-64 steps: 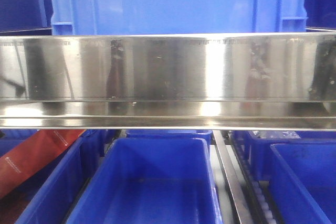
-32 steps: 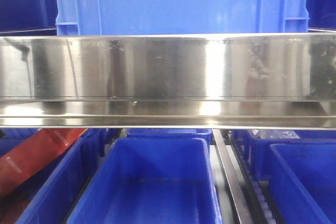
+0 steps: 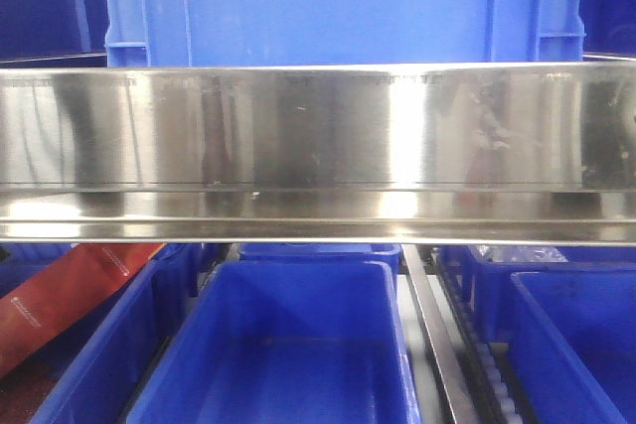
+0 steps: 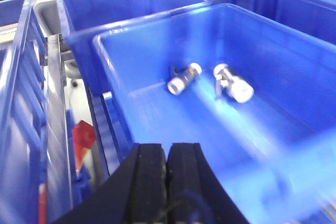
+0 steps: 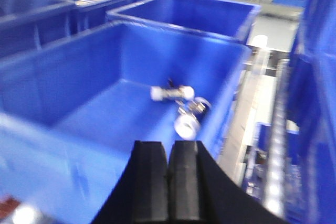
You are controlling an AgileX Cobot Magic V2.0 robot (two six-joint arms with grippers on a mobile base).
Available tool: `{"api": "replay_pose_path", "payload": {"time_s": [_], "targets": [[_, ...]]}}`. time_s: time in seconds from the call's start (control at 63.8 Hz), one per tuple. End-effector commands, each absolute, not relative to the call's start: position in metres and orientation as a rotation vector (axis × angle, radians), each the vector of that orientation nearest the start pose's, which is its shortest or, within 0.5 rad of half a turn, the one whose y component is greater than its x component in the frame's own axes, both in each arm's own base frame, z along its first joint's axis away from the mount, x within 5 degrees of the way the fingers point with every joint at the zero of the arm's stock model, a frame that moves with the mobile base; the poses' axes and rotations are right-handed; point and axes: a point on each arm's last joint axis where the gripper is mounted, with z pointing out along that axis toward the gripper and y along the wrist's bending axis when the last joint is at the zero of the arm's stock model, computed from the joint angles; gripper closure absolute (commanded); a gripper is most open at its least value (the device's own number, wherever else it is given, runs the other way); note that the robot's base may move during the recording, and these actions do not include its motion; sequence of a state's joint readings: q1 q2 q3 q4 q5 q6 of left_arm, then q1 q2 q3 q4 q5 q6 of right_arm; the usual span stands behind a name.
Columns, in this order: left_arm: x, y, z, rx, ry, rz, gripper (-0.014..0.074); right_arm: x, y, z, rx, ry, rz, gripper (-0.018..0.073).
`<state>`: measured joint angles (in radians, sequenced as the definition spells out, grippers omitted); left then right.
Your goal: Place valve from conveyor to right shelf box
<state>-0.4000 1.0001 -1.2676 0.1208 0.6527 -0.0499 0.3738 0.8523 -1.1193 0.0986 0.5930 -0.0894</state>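
Observation:
Two small silvery valves lie on the floor of a blue box [image 4: 273,61]. In the left wrist view one valve [image 4: 184,78] lies beside another [image 4: 233,84]. My left gripper [image 4: 168,153] hangs above the box's near side, shut, with nothing between its fingers. The right wrist view shows the same box [image 5: 79,72] with a valve [image 5: 171,93] and a second one [image 5: 188,120] by its right wall. My right gripper [image 5: 168,150] is shut and empty just in front of them. The conveyor is partly in view.
A wide stainless steel shelf rail [image 3: 318,131] crosses the front view, with a blue crate [image 3: 338,7] above it. More blue boxes [image 3: 288,345] stand below, and a red packet [image 3: 70,295] lies at the left. Roller rails [image 5: 275,145] run right of the box.
In the front view the crate and the reflections in the steel rail have shifted slightly to the right. No gripper shows in that view.

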Motion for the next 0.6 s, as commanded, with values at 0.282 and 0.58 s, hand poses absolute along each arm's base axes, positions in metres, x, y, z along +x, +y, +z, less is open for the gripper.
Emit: {"api": "replay_pose_path", "payload": {"time_s": [0.282, 0.58], "targets": [[0.099, -0.039, 0.378, 0.334, 1.601, -0.251, 0.0708, 0.088, 0.037, 0.36, -0.37, 1.711, 0.278, 0.0721], [0.079, -0.033, 0.322, 0.297, 1.576, -0.322, 0.0708, 0.072, 0.031, 0.319, -0.354, 1.663, 0.28, 0.0721]]}}
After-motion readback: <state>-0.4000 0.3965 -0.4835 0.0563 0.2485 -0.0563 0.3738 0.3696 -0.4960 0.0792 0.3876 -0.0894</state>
